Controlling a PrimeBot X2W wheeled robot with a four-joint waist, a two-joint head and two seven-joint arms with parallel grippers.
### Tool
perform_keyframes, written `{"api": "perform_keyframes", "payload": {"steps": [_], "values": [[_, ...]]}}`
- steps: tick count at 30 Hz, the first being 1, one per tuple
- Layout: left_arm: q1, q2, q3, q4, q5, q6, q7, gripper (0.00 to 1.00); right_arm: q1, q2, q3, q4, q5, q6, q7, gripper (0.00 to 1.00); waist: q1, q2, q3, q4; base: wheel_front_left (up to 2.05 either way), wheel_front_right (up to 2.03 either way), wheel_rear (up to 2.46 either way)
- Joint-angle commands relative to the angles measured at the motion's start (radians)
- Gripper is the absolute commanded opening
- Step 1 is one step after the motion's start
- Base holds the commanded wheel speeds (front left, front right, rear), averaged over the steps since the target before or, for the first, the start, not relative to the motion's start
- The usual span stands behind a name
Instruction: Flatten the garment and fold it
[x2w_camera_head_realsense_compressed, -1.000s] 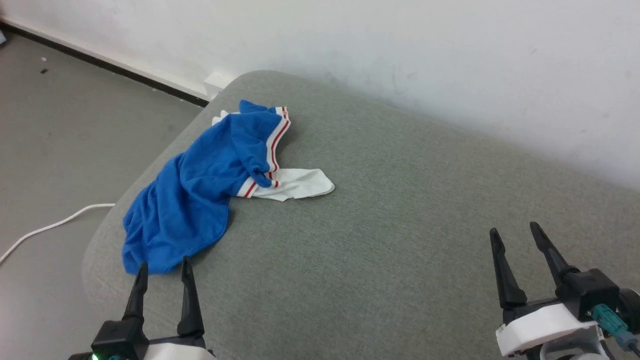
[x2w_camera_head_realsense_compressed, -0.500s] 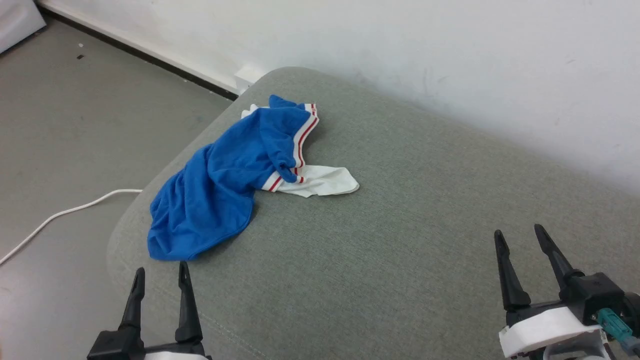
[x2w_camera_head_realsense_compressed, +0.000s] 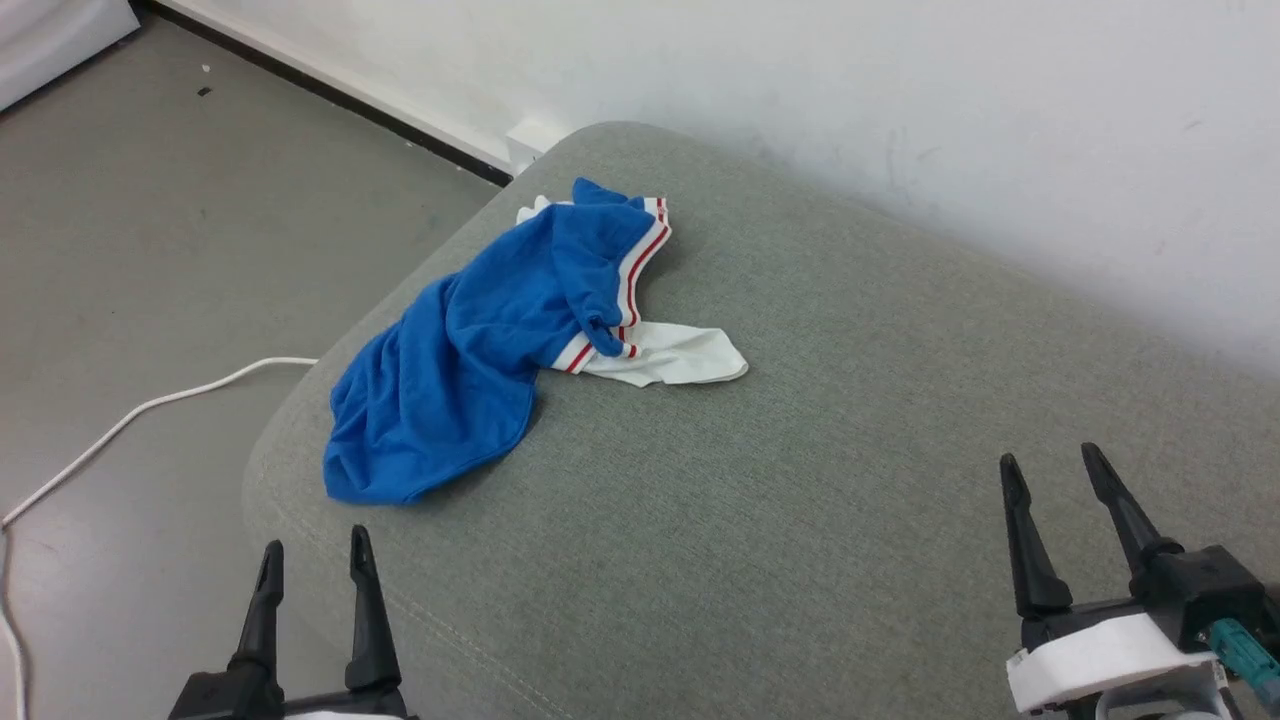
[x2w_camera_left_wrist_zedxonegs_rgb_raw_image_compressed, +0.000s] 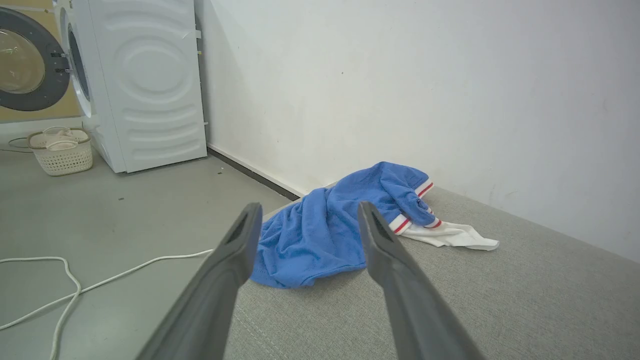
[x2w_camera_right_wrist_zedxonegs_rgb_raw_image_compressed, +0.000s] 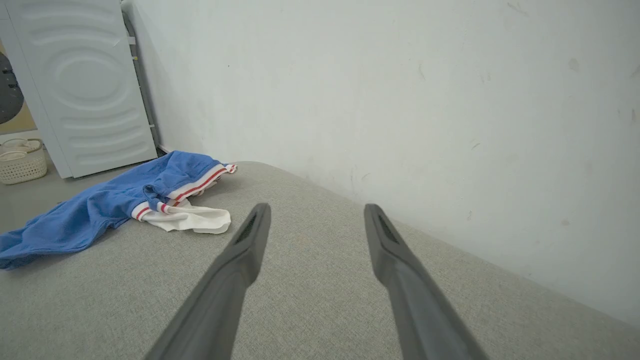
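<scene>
The garment (x2w_camera_head_realsense_compressed: 480, 350), a bright blue T-shirt with red-striped white trim and one white sleeve poking out to the right, lies crumpled near the left corner of the grey cushioned surface (x2w_camera_head_realsense_compressed: 800, 450). Its lettering is hidden in the folds. In the left wrist view the garment (x2w_camera_left_wrist_zedxonegs_rgb_raw_image_compressed: 325, 230) sits just beyond the fingers. The right wrist view has the garment (x2w_camera_right_wrist_zedxonegs_rgb_raw_image_compressed: 115, 205) far off to the left. My left gripper (x2w_camera_head_realsense_compressed: 312, 550) is open below the garment's near hem, over the surface's edge. My right gripper (x2w_camera_head_realsense_compressed: 1050, 460) is open at the lower right, far from the cloth.
A white cable (x2w_camera_head_realsense_compressed: 140, 410) trails over the grey floor left of the surface. A white wall (x2w_camera_head_realsense_compressed: 900, 120) runs behind it. A white washing machine (x2w_camera_left_wrist_zedxonegs_rgb_raw_image_compressed: 145, 85) and a small cream basket (x2w_camera_left_wrist_zedxonegs_rgb_raw_image_compressed: 62, 150) stand further left.
The whole picture has shifted right, so the camera has turned left. The garment lies as before, and both grippers stay open.
</scene>
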Motion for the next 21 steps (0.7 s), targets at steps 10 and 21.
{"api": "perform_keyframes", "payload": {"steps": [10,21], "values": [[-0.137,0.026,-0.051,-0.167,-0.186,-0.042,0.119,1.0,0.018,0.003,-0.035,-0.07,-0.005,-0.001,0.03,1.0,0.0,0.0,0.042,0.008,0.0,0.0,0.0],[-0.697,0.241,-0.017,-0.079,-0.204,-0.113,0.502,1.0,-0.01,0.003,-0.059,-0.251,-0.056,-0.001,0.132,1.0,0.0,0.0,0.186,-0.045,0.0,0.0,0.0]]}}
